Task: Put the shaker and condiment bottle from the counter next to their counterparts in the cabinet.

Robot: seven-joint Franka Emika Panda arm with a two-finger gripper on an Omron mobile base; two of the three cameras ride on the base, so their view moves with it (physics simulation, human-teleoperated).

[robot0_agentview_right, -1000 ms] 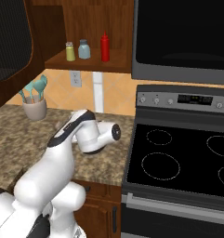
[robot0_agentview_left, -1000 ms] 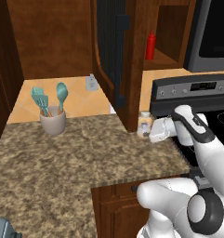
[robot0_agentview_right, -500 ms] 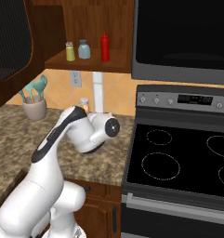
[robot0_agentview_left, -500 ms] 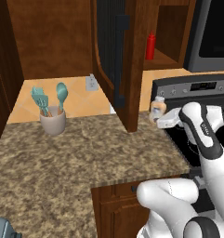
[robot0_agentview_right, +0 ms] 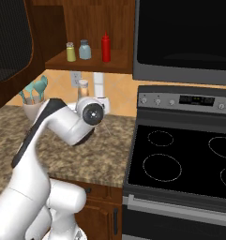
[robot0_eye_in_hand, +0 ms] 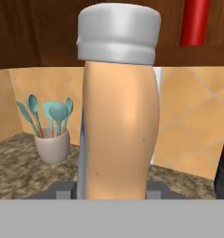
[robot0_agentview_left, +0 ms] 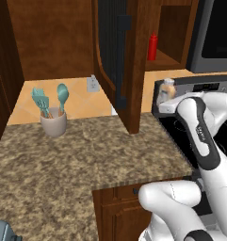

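Note:
My gripper (robot0_eye_in_hand: 111, 188) is shut on the shaker (robot0_eye_in_hand: 119, 116), a tan shaker with a silver cap, held upright. In the left base view the shaker (robot0_agentview_left: 167, 87) and gripper (robot0_agentview_left: 166, 95) hang above the stove's left edge, right of the open cabinet door (robot0_agentview_left: 116, 61). From the right, the shaker (robot0_agentview_right: 83, 87) in the gripper (robot0_agentview_right: 89, 93) sits just below the cabinet shelf (robot0_agentview_right: 86, 65). On that shelf stand a red squeeze bottle (robot0_agentview_right: 105, 47), a grey-blue shaker (robot0_agentview_right: 85, 49) and a yellowish one (robot0_agentview_right: 70, 51). The counter's condiment bottle is out of view.
A beige holder with teal utensils (robot0_agentview_left: 53, 123) stands at the back of the speckled counter (robot0_agentview_left: 86, 164). The black stove (robot0_agentview_right: 180, 159) lies to the right, with a microwave (robot0_agentview_right: 184, 40) above it. The open door juts out over the counter.
The arm has lifted the shaker off the counter by the stove and carried it up toward the cabinet shelf. The jaws stayed shut on it.

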